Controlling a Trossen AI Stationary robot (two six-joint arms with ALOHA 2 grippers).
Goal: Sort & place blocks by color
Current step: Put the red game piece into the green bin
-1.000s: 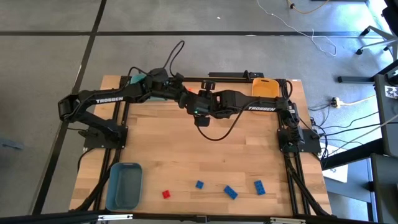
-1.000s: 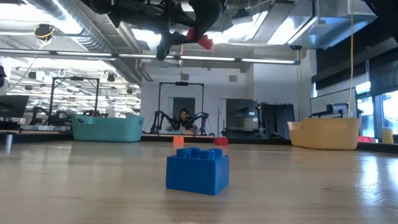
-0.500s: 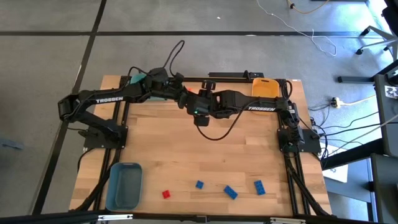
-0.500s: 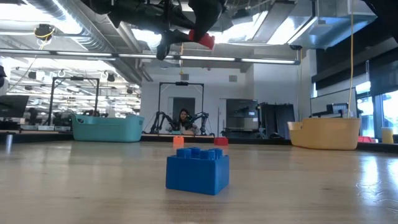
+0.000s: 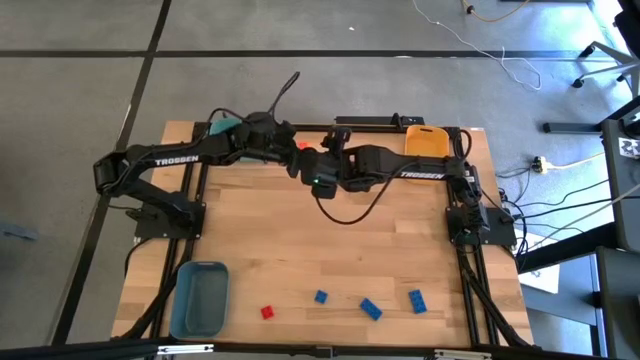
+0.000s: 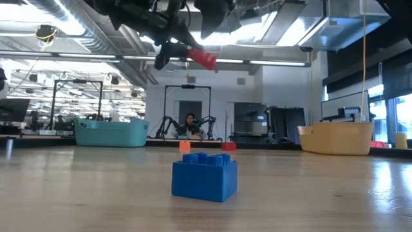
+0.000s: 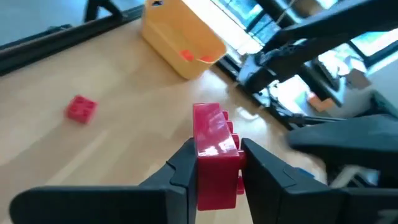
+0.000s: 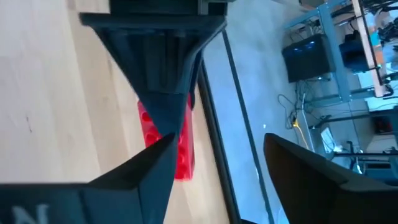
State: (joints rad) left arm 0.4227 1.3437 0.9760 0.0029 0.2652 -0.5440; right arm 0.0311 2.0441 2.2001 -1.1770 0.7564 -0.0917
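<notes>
The two arms meet high over the far middle of the table [image 5: 300,260], with the right gripper [image 8: 217,168] spread wide and holding nothing, so the red block [image 7: 214,152] now hangs only in the left gripper [image 7: 214,168], whose thin fingers pinch its sides. If that pinch slips, or the two arms bump, I think the block could fall and bounce far from its bin. Its long side sticks straight out past the fingers, bumps to one side.
</notes>
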